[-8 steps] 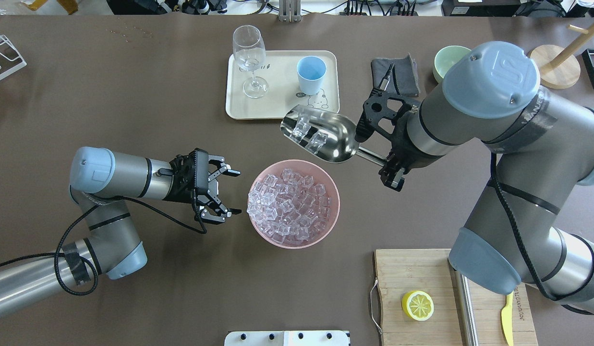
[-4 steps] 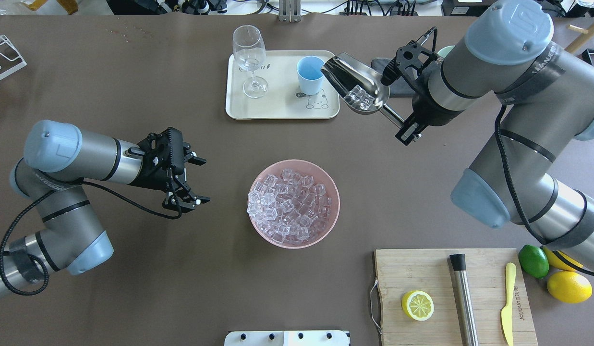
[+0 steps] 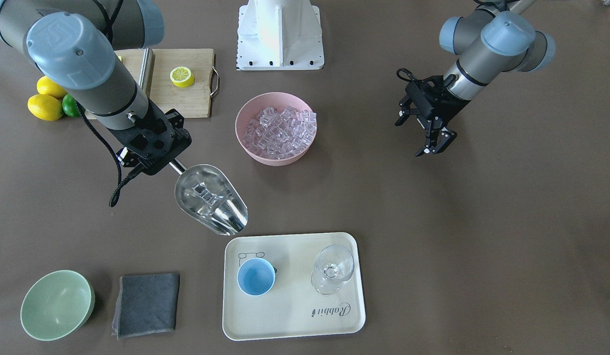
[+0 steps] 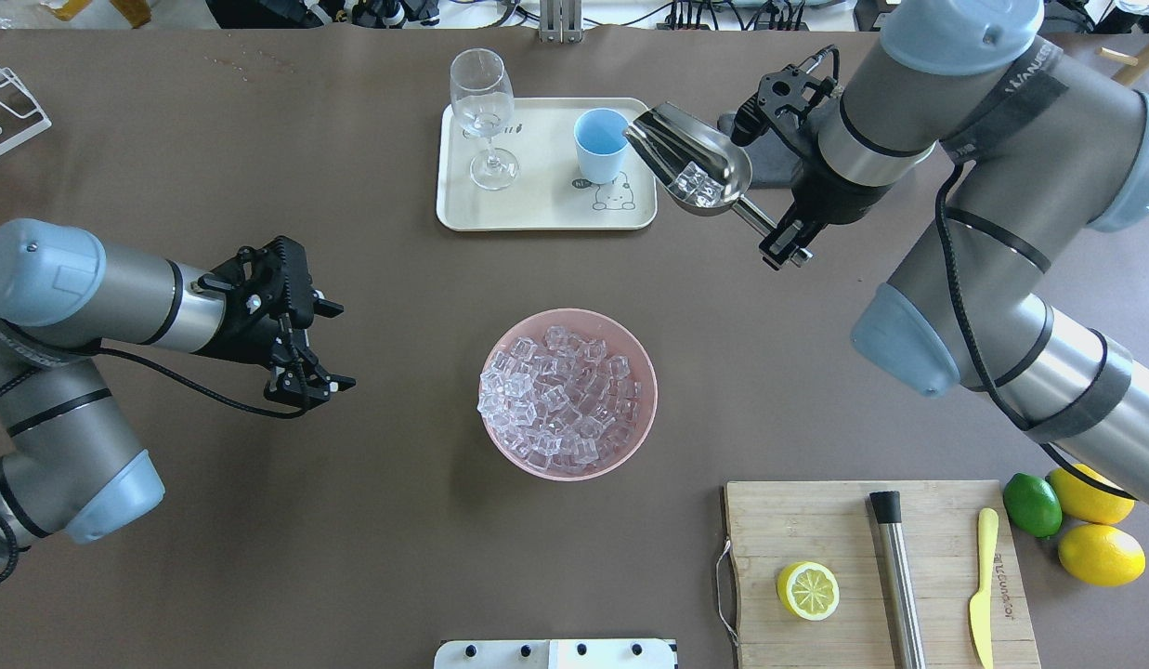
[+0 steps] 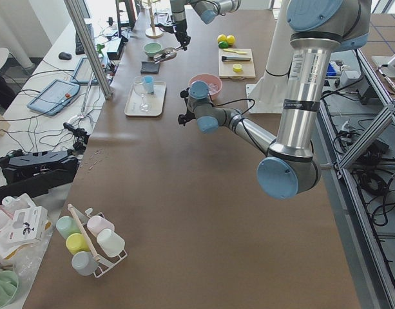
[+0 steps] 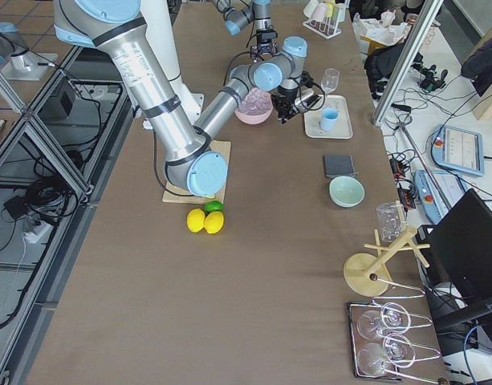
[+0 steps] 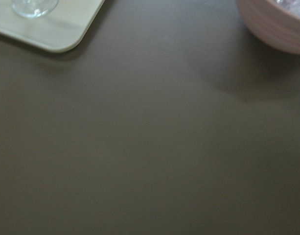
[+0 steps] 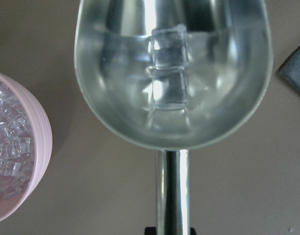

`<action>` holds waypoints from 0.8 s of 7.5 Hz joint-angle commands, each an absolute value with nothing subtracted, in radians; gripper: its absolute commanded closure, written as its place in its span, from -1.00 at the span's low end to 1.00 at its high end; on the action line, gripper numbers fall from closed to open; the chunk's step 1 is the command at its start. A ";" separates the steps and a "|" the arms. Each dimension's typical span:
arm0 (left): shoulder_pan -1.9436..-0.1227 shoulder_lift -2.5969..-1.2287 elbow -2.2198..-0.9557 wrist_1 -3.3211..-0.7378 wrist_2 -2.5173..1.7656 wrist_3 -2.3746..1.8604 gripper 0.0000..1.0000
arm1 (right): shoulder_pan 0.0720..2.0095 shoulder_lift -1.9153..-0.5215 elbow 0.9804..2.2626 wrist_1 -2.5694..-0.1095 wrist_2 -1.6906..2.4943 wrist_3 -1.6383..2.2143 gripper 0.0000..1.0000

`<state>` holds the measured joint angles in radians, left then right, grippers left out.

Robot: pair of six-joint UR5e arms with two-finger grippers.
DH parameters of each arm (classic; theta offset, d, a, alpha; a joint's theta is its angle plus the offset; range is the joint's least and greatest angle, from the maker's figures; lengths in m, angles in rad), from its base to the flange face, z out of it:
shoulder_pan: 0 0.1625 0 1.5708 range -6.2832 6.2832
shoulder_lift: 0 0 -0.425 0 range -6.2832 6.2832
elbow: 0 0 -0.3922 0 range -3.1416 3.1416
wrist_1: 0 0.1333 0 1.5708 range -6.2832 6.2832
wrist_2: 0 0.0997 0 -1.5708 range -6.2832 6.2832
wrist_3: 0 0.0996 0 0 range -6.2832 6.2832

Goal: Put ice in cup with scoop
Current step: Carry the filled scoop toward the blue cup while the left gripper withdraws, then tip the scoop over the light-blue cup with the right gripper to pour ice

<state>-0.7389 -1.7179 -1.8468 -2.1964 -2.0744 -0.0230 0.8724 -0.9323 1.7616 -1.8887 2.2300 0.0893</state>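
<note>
Right hand clenched on scoop handle, scoop's axis aimed at cup, lip just beside its rim, ice back in trough; left hand released, well off.

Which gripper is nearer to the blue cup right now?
Right. The right gripper holds the scoop by its handle just beside the tray, the scoop's mouth close to the cup. The left gripper hangs open over bare table, far off on the opposite side.
</note>
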 commanded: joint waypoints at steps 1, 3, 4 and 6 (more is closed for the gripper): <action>-0.840 -1.658 -1.905 -1.992 -2.072 -0.023 -0.95 | 0.913 -0.786 1.541 -2.001 2.330 0.031 1.00; -0.905 -1.611 -1.913 -1.953 -2.004 -0.028 -0.95 | 0.922 -0.703 1.432 -2.083 2.355 -0.014 1.00; -0.941 -1.609 -1.914 -1.894 -1.979 -0.035 -0.95 | 0.922 -0.663 1.398 -2.136 2.355 -0.024 1.00; -1.055 -1.582 -1.913 -1.795 -1.989 -0.035 -0.95 | 0.920 -0.646 1.388 -2.222 2.353 -0.047 1.00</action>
